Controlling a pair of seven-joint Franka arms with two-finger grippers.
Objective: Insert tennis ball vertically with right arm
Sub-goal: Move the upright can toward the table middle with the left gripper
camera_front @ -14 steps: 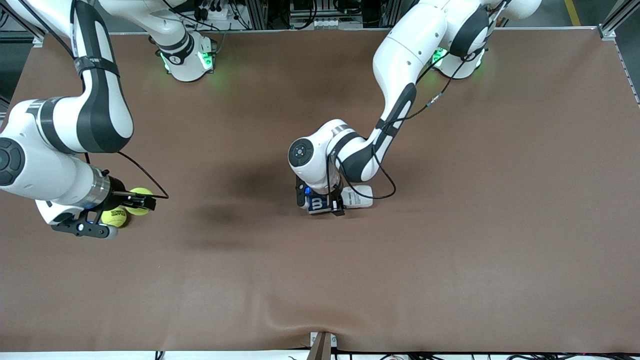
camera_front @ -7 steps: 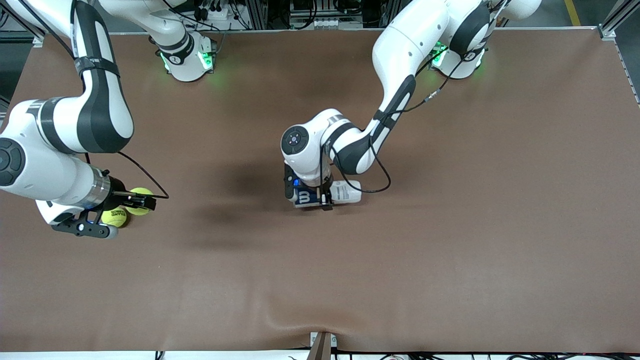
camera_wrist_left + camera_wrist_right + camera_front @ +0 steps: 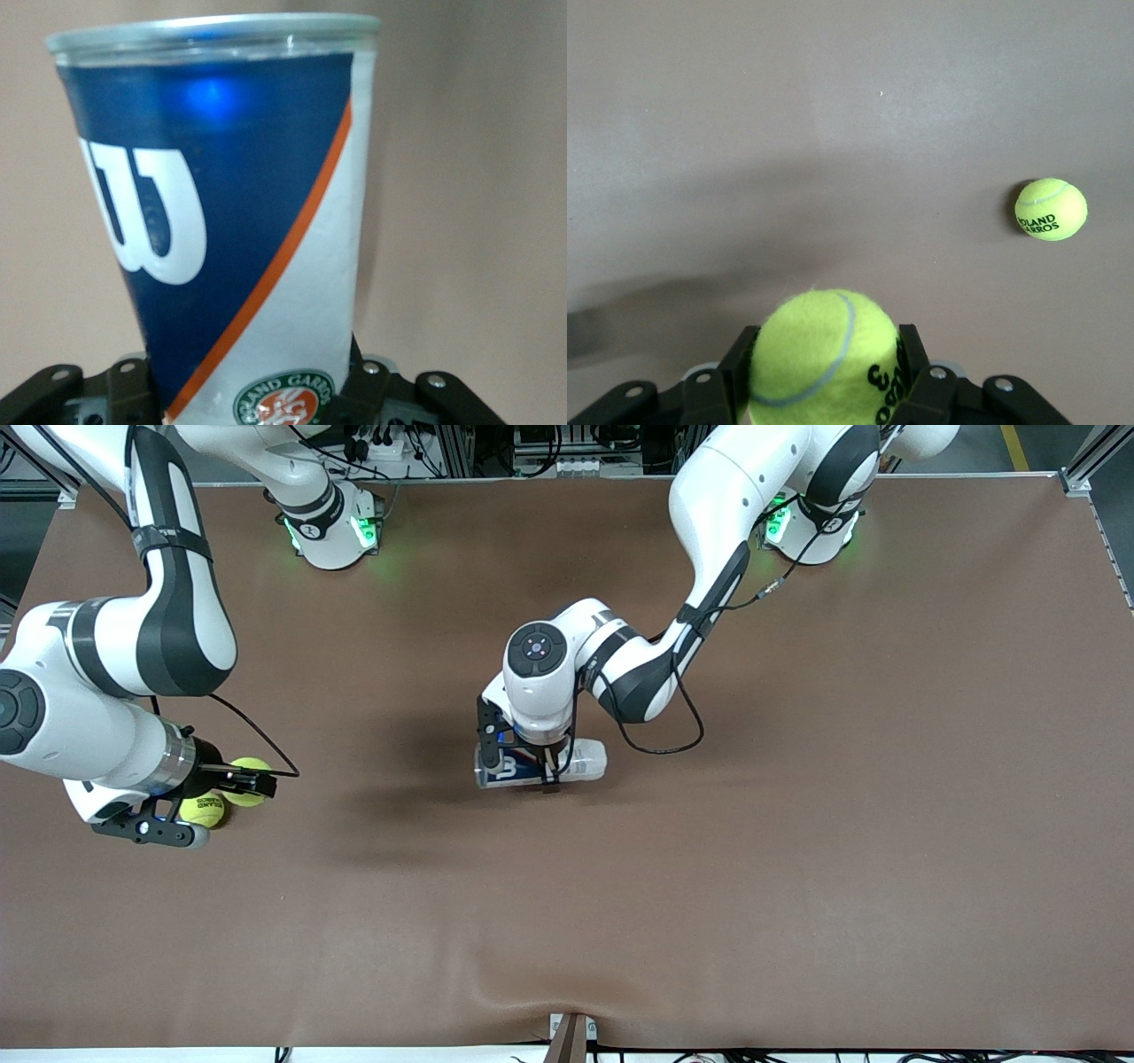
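right end effector (image 3: 232,782) pinching a tennis ball (image 3: 824,359), can well apart toward the bench middle.
left end effector (image 3: 523,772) clamps the ball can (image 3: 542,766) with its long axis tilted nearly flat; i judge it needs its mouth up first. a second ball (image 3: 204,810) lies on the bench (image 3: 797,868) beside the right end effector; nothing between.

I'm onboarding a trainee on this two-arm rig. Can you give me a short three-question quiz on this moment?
1. True or false: the right gripper is shut on a tennis ball.
2. What does the left gripper hold: A) tennis ball can, B) sponge, C) nothing?
3. How many tennis balls lie loose on the table?

Key: 1 true. 2 A. 3 one, the loose ball.
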